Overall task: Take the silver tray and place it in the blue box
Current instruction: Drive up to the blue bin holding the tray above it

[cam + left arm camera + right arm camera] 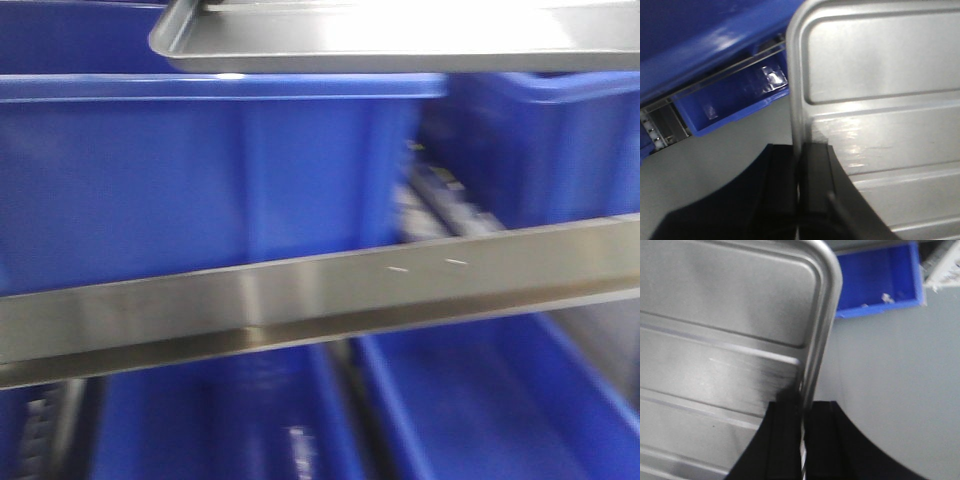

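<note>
A steel bar (320, 300) crosses the front view from left to right, rising slightly toward the right. Beyond it a blurred roller track (440, 200) runs just left of a far crate (540, 140). Nearer, below the bar, a left bin (200, 420) and a right bin (480, 400), both blue, sit side by side with a dark gap between them. A track strip (40, 430) shows at the near left. In the left wrist view a small bin (725, 107) borders the grey floor (715, 170), with something shiny and blurred inside, and a perforated rail (660, 127) lies to its left. In the right wrist view a shallow bin (877, 275) holds white bits (885, 297), with a pale edge (942, 265) at its right.
</note>
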